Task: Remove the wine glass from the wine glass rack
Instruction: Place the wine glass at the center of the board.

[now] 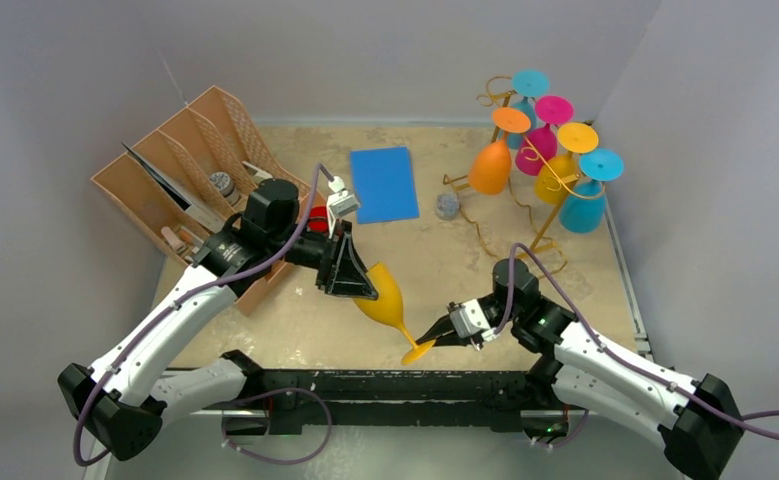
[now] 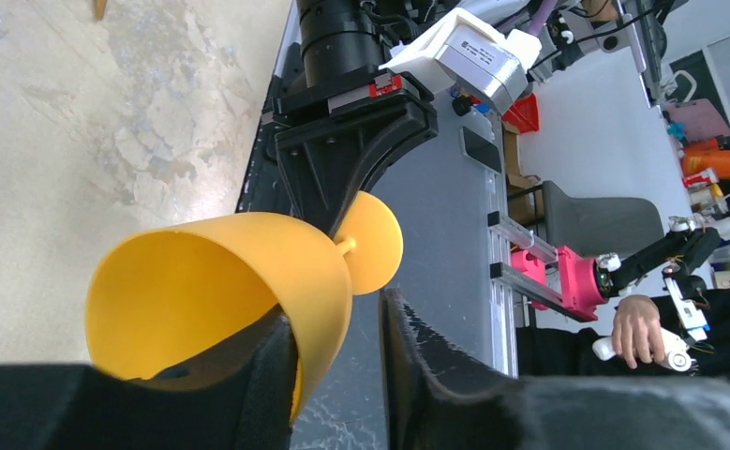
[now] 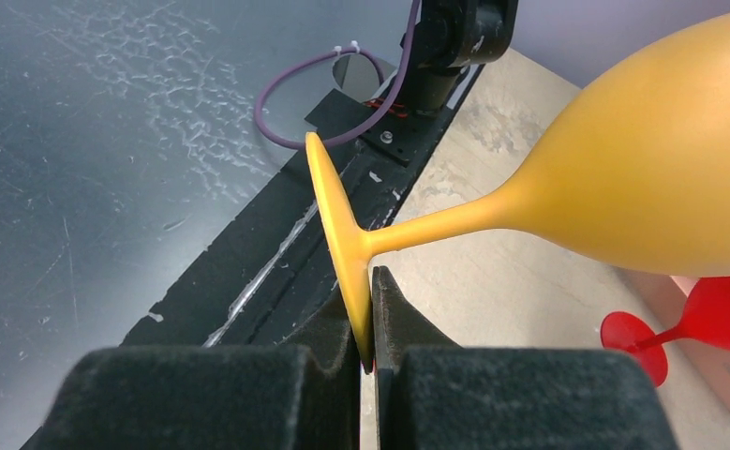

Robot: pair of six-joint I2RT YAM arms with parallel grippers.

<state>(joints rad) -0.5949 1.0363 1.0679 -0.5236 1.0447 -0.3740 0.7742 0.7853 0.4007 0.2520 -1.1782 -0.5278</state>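
Reaching inward, right end effector [image 3: 363, 309] clamps wine glass [image 1: 385, 298] foot; left end effector [image 2: 337, 314] straddles rim, parted.

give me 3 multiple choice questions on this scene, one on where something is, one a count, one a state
1. Where is the yellow plastic wine glass?
A. hanging on the rack
B. off the rack, between the left gripper and the right gripper
C. standing upright on its foot

2. How many coloured plastic wine glasses hang on the gold wire wine glass rack?
A. three
B. five
C. eight

3. What state is the right gripper in?
A. wide open
B. shut on nothing
C. shut on the yellow glass's foot

Answers:
1 B: the top view shows it lying tilted between the two grippers, apart from the rack.
2 B: five round feet show above the rails, one orange, two blue, one pink and one yellow.
3 C: the right wrist view shows its fingers pinching the foot's rim.
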